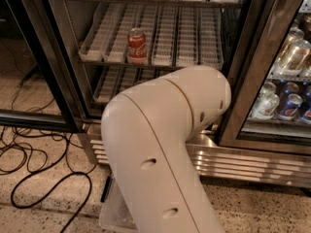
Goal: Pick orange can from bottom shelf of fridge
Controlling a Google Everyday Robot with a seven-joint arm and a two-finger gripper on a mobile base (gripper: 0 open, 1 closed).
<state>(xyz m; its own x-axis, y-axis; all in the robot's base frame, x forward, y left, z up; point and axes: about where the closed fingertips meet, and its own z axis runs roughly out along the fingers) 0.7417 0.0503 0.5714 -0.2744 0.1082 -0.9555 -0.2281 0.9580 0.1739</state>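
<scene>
Closest thing in shot is the robot's fat beige arm (165,149), bent over a clear plastic bin (114,212) on the floor, with black cables (39,178) off to the side. The hand is somewhere behind that arm, in toward the fridge (241,81), so I can't tell if it's apart or together. Same goes for the orange can: only the left end of the bottom shelf (114,84) shows, and the can isn't on it, so my guess is it's hidden behind the arm. The red Coke can (137,46) sits one rack up. A thin can like that should be light, slick and easy to dent, so I'd go gently around mid-body, straight down the lane
</scene>
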